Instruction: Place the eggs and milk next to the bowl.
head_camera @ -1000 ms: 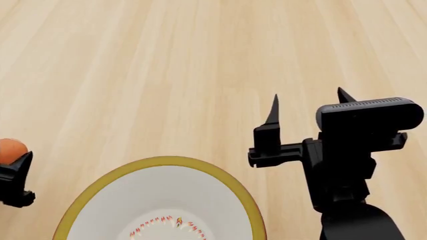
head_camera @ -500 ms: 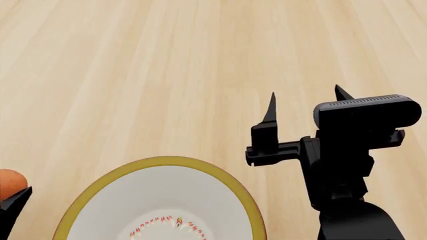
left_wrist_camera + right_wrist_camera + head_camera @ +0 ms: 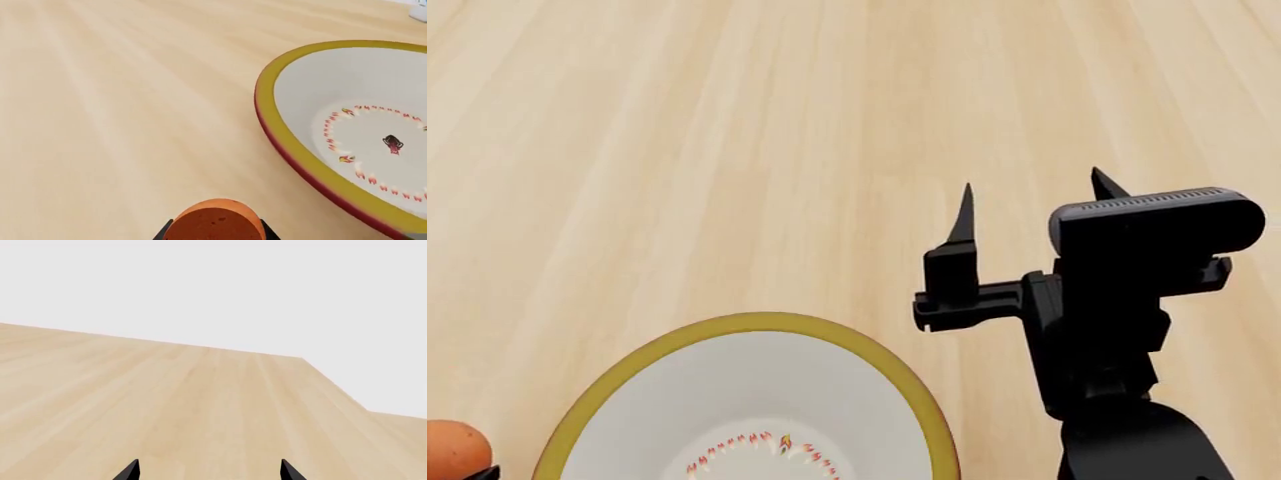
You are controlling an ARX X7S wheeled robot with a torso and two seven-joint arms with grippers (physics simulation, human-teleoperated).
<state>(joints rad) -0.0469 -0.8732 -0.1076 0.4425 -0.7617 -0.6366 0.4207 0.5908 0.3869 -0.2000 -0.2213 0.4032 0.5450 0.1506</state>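
Note:
My left gripper (image 3: 215, 233) is shut on an orange-brown egg (image 3: 213, 222), whose sides sit between the two black fingers. In the head view the egg (image 3: 454, 446) shows at the bottom left corner, just left of the bowl (image 3: 747, 322) and apart from its rim. The bowl (image 3: 267, 95) is wide and white with a mustard-yellow rim and a ring of red-orange marks inside. My right gripper (image 3: 1032, 180) hovers open to the right of the bowl and beyond it, with nothing between its fingers (image 3: 209, 467). The milk is out of view.
A light wooden tabletop (image 3: 761, 120) stretches all around the bowl. Its far edge and a corner (image 3: 301, 358) show in the right wrist view. A small white shape (image 3: 420, 12) beyond the bowl is cut off by the frame and too little of it shows to name.
My left gripper has carried the egg down toward the near left corner of the head view, closer to the bowl's near side. The right gripper has drifted slightly up and left.

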